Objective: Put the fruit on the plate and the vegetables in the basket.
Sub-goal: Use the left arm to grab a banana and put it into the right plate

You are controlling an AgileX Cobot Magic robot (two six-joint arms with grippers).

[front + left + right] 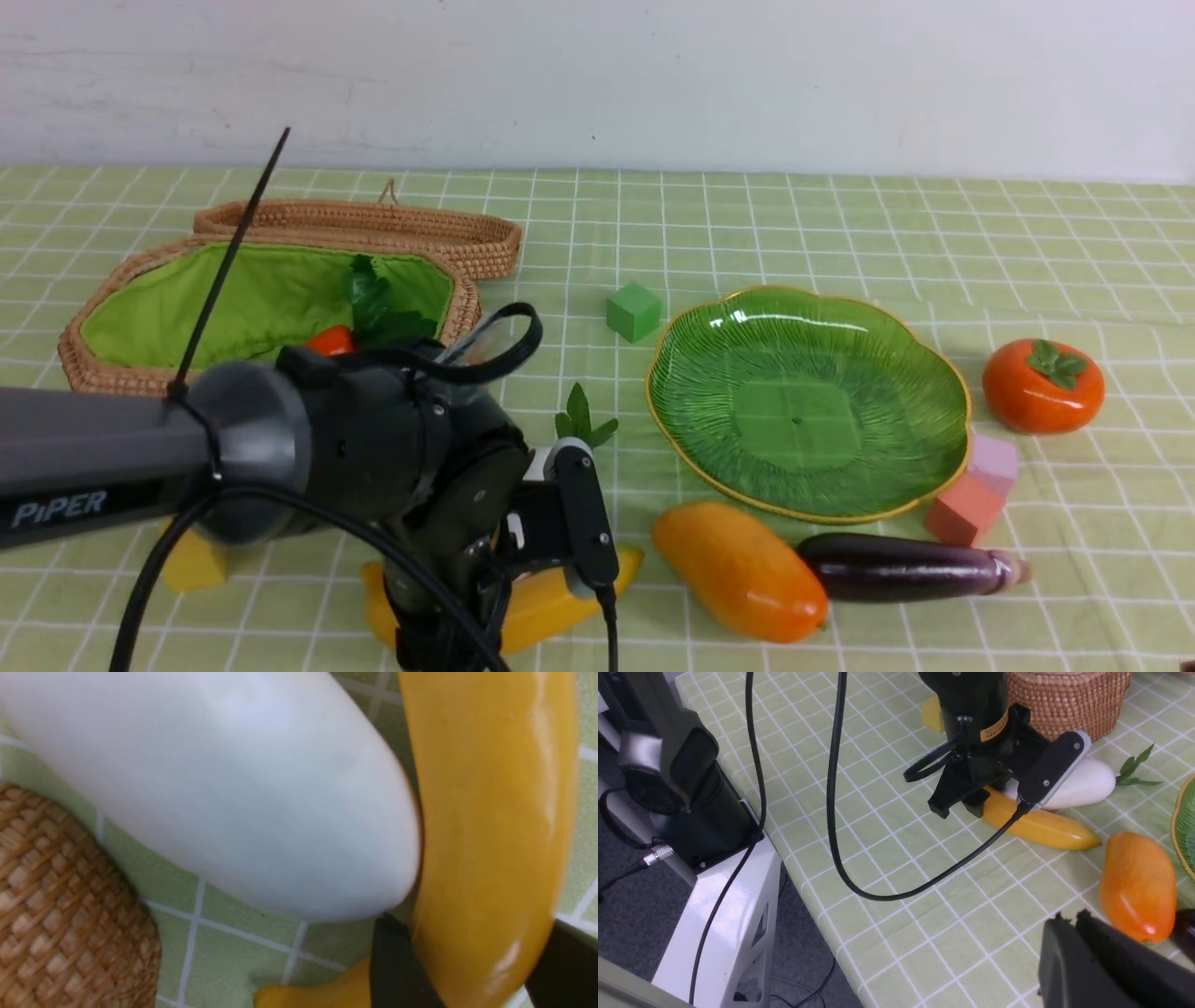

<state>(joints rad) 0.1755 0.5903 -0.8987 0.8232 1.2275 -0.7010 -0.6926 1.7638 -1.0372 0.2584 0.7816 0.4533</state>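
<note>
Tablecloth: one banana, mango, persimmon each; left claw straddles banana, grip unclear; right claw closed.

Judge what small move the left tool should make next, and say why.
Probably close the left tool on the banana and lift it slightly. Its fingers stand either side of the banana, which lies on the cloth touching the radish; whether they grip it is unclear. The plate holds no fruit.
</note>
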